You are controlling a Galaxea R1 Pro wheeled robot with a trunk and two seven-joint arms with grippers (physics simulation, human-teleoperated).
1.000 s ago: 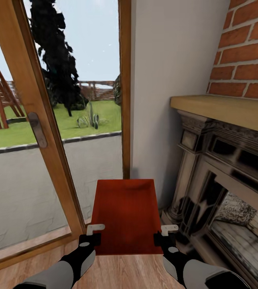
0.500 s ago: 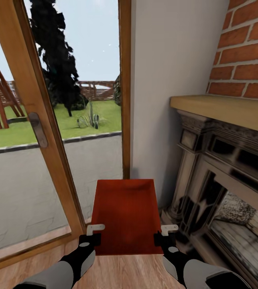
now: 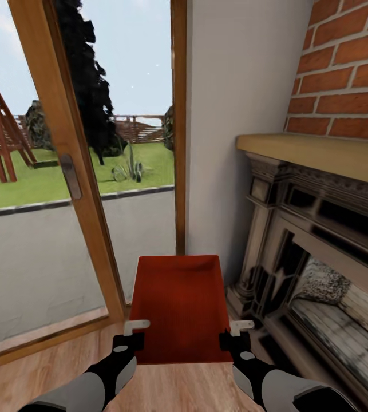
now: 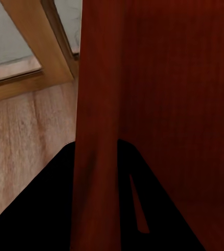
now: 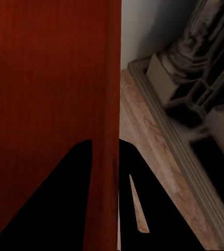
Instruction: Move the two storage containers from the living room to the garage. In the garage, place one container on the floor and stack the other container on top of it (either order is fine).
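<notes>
Head view: wood-framed glass door (image 3: 86, 189) at left, brick-and-dark-stone fireplace (image 3: 321, 240) at right, light wood plank floor (image 3: 46, 366) below. Orange-red rectangular storage container (image 3: 179, 309) is held between both arms, w/ left gripper (image 3: 127, 337) and right gripper (image 3: 236, 336) each clenched on a side wall. Carry step, I'd say; next needs a turn toward the garage. 2nd container's whereabouts unknown; container's underside hidden.

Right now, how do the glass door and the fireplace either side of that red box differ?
The glass door has a plain light wood frame and shows the garden; the fireplace is dark carved stone under red brick, with an opening showing a pale, stone-like interior. The door stands left of the storage container, the fireplace right. Both meet the wood floor.
</notes>
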